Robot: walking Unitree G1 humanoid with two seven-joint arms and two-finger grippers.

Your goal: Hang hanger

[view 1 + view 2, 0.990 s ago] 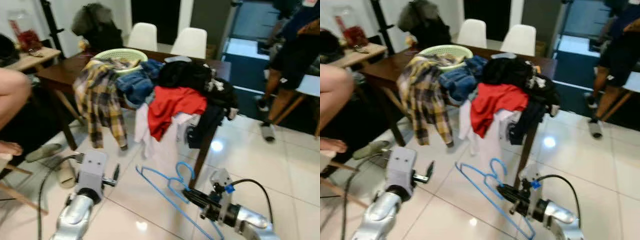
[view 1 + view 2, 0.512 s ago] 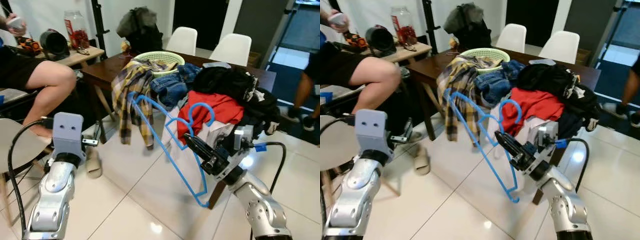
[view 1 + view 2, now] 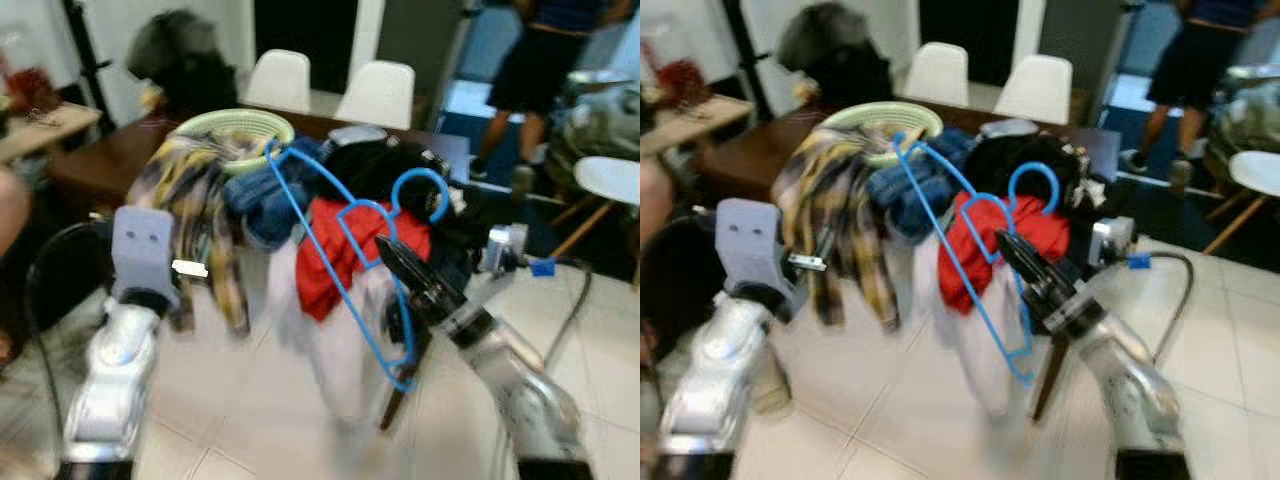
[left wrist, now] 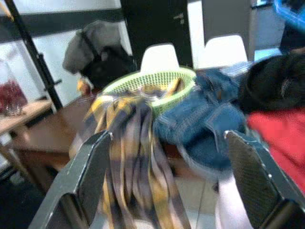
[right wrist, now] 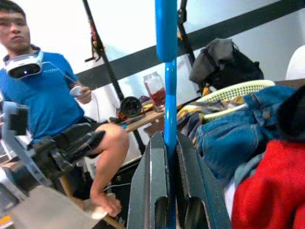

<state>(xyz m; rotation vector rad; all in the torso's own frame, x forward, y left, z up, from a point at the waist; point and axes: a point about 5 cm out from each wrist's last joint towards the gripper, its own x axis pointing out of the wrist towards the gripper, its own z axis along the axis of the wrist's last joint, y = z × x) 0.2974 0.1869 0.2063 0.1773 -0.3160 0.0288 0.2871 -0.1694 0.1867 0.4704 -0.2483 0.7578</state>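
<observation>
Before the table (image 3: 110, 150), heaped with clothes (image 3: 350, 190) and a basket (image 3: 235, 125): right gripper (image 3: 392, 262) clamped tight on the blue hanger (image 3: 330, 250), held aloft in front of the red garment (image 3: 345, 250), hook (image 3: 420, 190) uppermost; left gripper (image 4: 167, 176) raised beside the plaid shirt (image 3: 200, 210), fingers (image 4: 88, 171) spread wide, holding nothing
</observation>
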